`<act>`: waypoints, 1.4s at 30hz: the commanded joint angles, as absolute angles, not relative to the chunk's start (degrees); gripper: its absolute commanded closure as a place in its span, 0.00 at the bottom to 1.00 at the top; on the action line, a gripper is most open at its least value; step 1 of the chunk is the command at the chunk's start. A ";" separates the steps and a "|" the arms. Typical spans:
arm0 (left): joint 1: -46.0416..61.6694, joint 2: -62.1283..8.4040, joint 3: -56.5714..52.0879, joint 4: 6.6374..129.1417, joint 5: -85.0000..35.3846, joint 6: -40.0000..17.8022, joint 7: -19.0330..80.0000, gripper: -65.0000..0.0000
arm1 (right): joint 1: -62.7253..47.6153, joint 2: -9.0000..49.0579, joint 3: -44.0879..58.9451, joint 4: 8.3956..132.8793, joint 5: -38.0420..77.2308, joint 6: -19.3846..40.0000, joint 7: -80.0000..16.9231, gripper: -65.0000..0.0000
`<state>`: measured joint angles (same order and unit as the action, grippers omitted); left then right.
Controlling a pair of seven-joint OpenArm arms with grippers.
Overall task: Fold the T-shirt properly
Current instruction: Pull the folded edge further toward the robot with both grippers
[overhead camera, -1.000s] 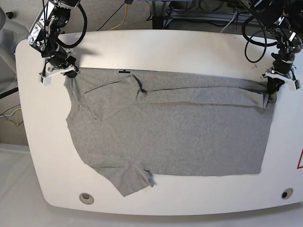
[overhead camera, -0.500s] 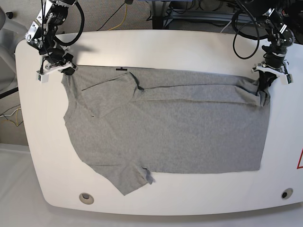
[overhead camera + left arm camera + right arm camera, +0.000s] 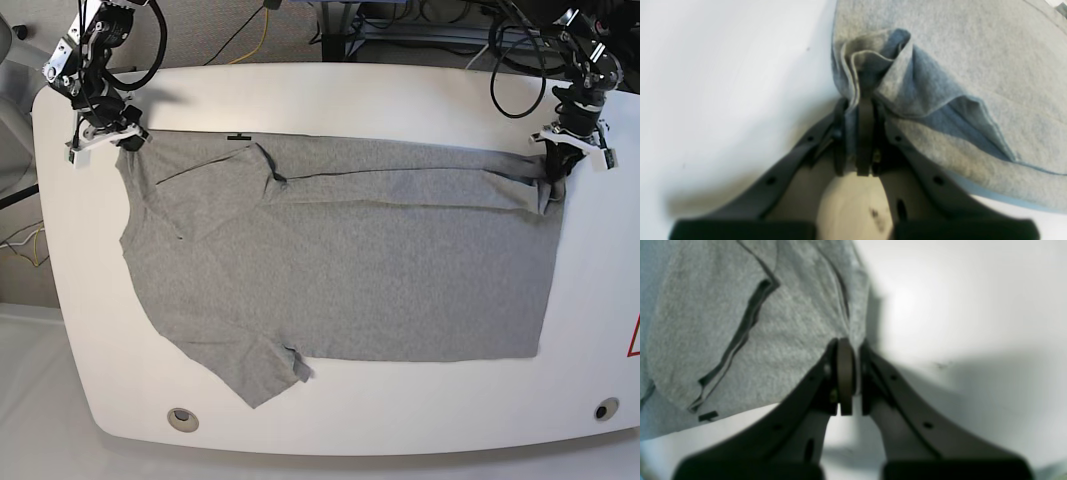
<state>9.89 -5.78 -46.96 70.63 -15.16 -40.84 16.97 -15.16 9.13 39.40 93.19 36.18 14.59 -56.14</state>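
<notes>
Overhead, white table (image 3: 330, 95), T-shirt (image 3: 340, 260) spread flat, left gripper (image 3: 556, 152) and right gripper (image 3: 112, 137) pinching its corners.

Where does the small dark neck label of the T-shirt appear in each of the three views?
Base view: the neck label lies on the T-shirt's far edge, toward the left.
Right wrist view: lower left, at the cloth's edge.
Left wrist view: not in it.
Shared landmark: the white table.

White table (image 3: 330, 95); grey T-shirt (image 3: 340, 260) spread flat on it.
</notes>
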 commanded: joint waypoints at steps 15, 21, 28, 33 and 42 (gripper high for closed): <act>14.81 -6.37 -47.08 70.55 -12.26 -40.00 20.62 0.97 | -16.57 10.07 39.69 94.02 36.35 14.81 -55.69 1.00; 16.04 -6.46 -47.08 70.55 -12.26 -40.00 20.53 0.97 | -17.10 9.98 39.69 94.02 36.35 14.99 -55.69 1.00; 17.27 -6.46 -47.08 70.46 -12.26 -40.00 20.53 0.97 | -18.15 9.89 41.10 94.02 36.26 17.10 -55.60 1.00; 18.51 -6.37 -47.16 70.37 -12.18 -40.00 18.24 0.97 | -19.56 9.89 41.80 94.02 36.26 17.19 -55.69 1.00; 19.74 -4.62 -47.25 70.11 -8.13 -40.00 16.57 0.97 | -21.32 10.15 41.80 93.93 36.18 18.59 -55.69 1.00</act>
